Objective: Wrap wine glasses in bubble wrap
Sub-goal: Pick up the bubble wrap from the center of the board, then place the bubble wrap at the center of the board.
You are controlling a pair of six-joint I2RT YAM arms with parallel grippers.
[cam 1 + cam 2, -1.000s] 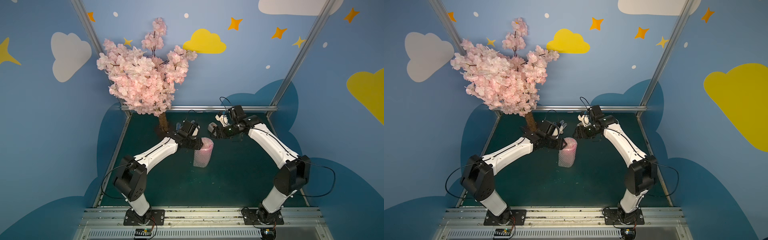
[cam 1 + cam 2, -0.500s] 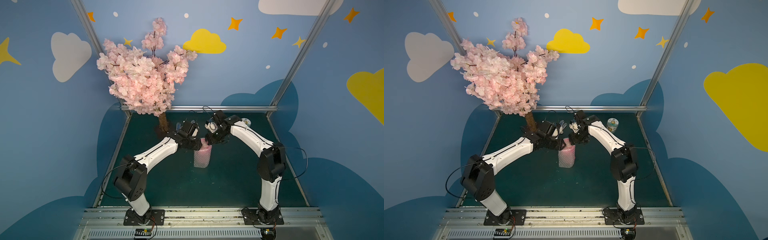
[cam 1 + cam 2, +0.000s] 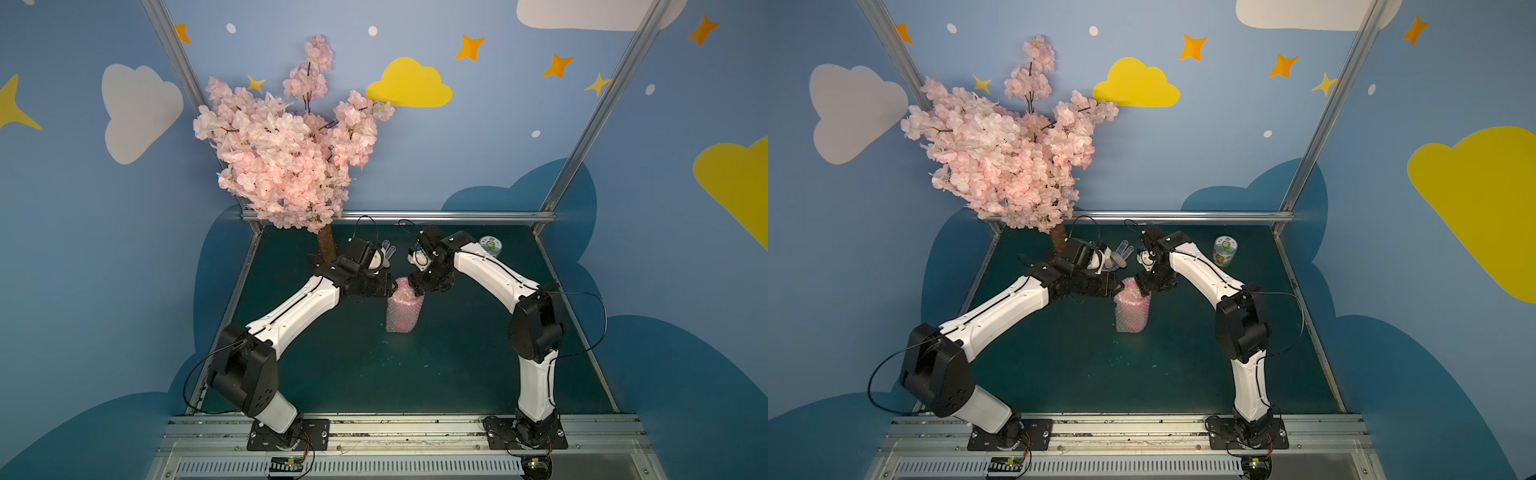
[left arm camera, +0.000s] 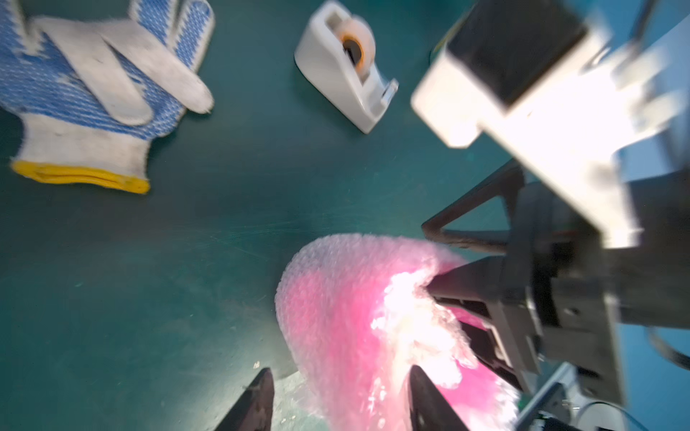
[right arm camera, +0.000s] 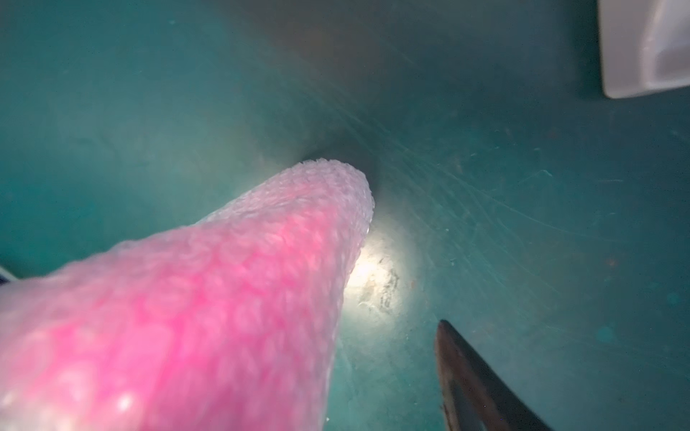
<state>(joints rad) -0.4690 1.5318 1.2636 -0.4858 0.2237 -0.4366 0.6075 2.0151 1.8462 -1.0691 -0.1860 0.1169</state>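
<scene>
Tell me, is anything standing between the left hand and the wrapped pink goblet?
Nothing visible does. The left hand is close against the bubble wrap around the goblet, with no object between them. The glove and the tape dispenser lie beyond it, apart.

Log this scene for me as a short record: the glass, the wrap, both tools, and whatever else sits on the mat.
goblet: pink, upright in the middle of the mat
bubble wrap: wound around the goblet, crumpled at its top
left tool: open, at the wrap's top
right tool: open, at the wrap's top, opposite side
other items: glove, tape dispenser, jar, blossom tree, all farther back
</scene>
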